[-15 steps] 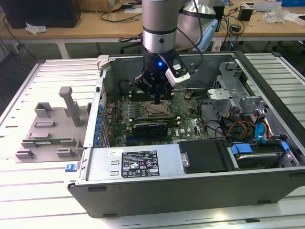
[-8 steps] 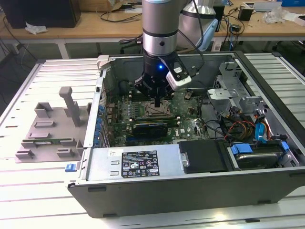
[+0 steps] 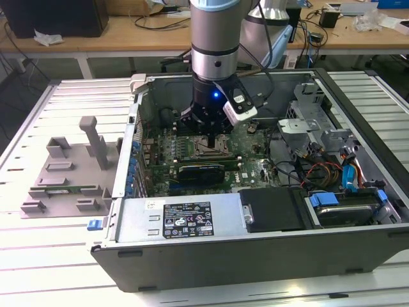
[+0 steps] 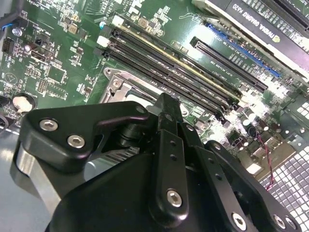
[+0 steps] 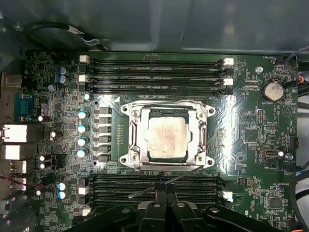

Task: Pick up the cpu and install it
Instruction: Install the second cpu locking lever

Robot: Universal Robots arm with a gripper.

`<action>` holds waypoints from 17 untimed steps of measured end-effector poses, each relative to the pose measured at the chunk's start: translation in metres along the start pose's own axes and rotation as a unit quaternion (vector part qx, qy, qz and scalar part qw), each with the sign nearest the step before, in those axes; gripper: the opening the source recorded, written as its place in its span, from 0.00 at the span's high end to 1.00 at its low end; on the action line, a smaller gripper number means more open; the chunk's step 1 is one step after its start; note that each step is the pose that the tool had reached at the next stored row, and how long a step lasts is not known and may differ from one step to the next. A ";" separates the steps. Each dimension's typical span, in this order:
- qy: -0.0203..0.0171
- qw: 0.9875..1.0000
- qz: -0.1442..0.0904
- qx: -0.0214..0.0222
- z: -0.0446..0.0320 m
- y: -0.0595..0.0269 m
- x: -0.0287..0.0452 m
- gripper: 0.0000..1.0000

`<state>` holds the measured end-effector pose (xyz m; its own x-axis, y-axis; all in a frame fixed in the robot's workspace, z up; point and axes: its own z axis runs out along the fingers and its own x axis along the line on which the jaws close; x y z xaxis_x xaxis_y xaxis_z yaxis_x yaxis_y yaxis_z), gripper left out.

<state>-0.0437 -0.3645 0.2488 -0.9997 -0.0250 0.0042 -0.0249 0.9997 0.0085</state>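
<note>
Black linkages of the gripper (image 4: 166, 145) sit closest to your wrist cameras, and from these pictures you can tell that it is together; nothing is visibly held in it. Just beyond it in the first wrist view you see a thin metal retention lever (image 5: 166, 182) lying loose across the black memory slots (image 5: 154, 191), which suggests the socket is not yet latched. Past that sits the silver metal socket frame (image 5: 167, 133) on the green motherboard (image 5: 251, 135), and inside that frame lies the cpu (image 5: 167, 137), the small flat square chip with a pale silver-grey top, apparently flat and square to the frame. So you can judge the pick and placement as done, with only securing the lever apparently left. In the exterior view, the arm reaches down into the open grey computer case (image 3: 192, 256), which rests on the pale slatted tabletop (image 3: 38, 256), with a grey plastic fixture tray (image 3: 70, 173) near the exterior view's left edge.
</note>
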 end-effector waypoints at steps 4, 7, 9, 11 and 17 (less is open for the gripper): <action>0.000 1.000 0.000 0.000 0.0029 0.0000 0.0011 0.89; 0.000 1.000 0.000 0.000 0.0070 0.0000 0.0036 0.89; 0.000 1.000 0.000 0.000 0.0085 0.0000 0.0053 0.89; 0.000 1.000 0.000 0.000 0.0094 0.0001 0.0063 0.89; 0.000 1.000 0.000 0.000 0.0138 0.0002 0.0123 0.89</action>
<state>-0.0560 -0.3645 0.2351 -0.9997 -0.0250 0.0042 -0.0249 0.9996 0.0089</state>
